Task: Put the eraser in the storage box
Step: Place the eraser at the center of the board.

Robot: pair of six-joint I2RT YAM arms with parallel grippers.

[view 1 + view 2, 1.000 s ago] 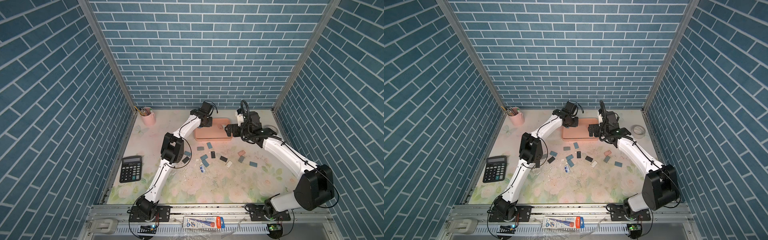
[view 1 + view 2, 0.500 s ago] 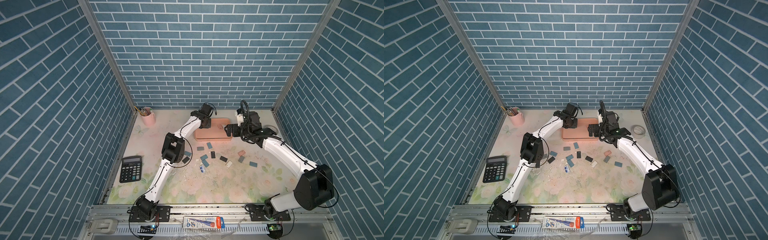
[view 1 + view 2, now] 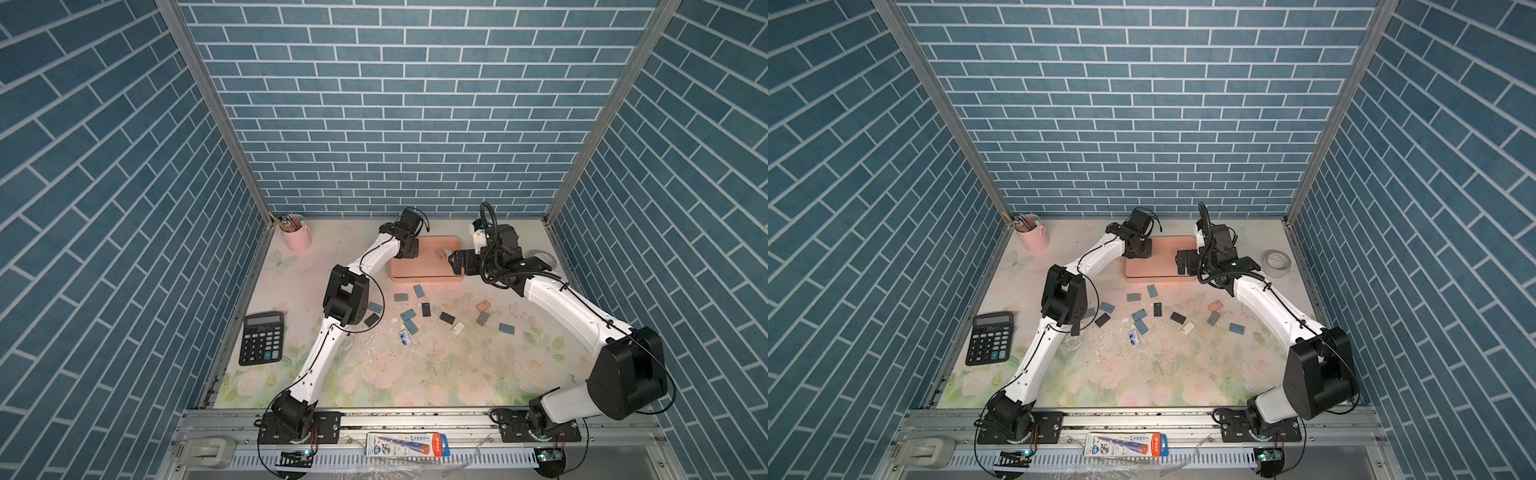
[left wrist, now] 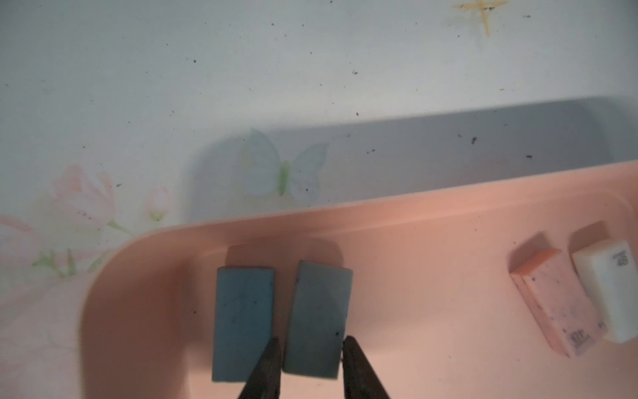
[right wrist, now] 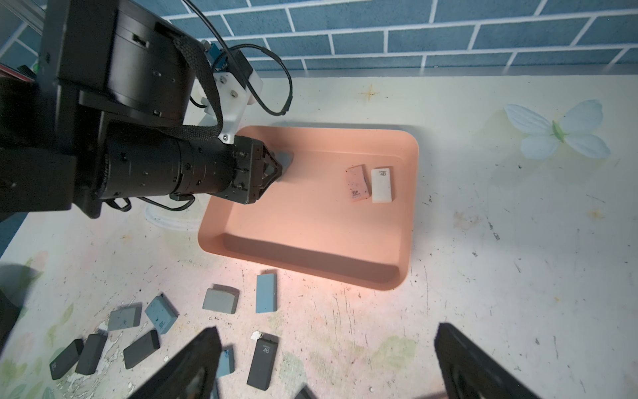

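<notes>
The left gripper has moved lower into the box in the last second; the right arm keeps its pose and the loose pieces lie as they did.

On the floral worktop [image 3: 457,374], the left arm [image 3: 320,353] reaches to the left end of the storage box [image 3: 415,272]. The right arm [image 3: 561,307] ends by the box's right end. The box sits near the back wall.

Both top views hide the left jaws (the wrist covers them). The left wrist view shows them set narrowly against the two long sides of a grey-blue eraser [image 4: 317,311]. They grip it inside the box, close to a rounded corner. Whether the eraser touches the box floor I cannot tell.

The right wrist view shows the right jaws spread wide with nothing between them.

Further left stand the calculator [image 3: 262,344] and the pink pencil cup [image 3: 297,237]. A tape roll [image 3: 1278,263] shows whole in a top view, beside the right arm.

Inside the box, a second blue eraser [image 4: 243,321] lies just beside the held one. A pink eraser [image 5: 356,183] and a white eraser [image 5: 381,184] lie side by side, well apart from those two. The loose erasers [image 3: 419,291], blue, dark and pale, are scattered on the worktop in front of the box.
</notes>
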